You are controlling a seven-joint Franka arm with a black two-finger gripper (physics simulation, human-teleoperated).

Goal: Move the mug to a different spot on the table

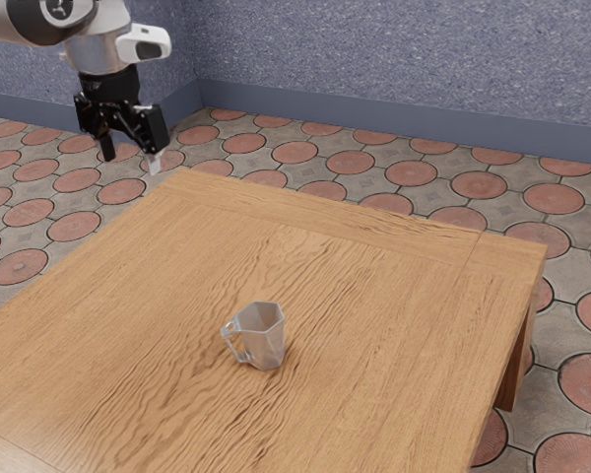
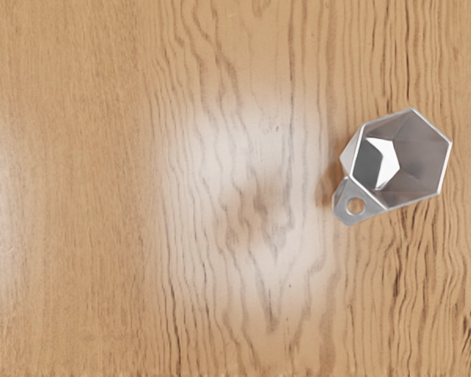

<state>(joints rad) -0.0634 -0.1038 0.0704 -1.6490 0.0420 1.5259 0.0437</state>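
A grey faceted mug [image 1: 257,334] stands upright near the middle of the wooden table [image 1: 394,286], its handle pointing to the exterior view's left. My gripper [image 1: 131,156] hangs high above the table's far left corner, well away from the mug, open with nothing between its fingers. In the wrist view I look straight down into the empty mug [image 2: 398,159], which stands off to one side of the hand on the table [image 2: 141,196].
The table's far edge and right-hand edge drop to a tiled floor [image 1: 443,187]. A blue-grey wall [image 1: 394,59] runs behind. Bare wood surrounds the mug on all sides.
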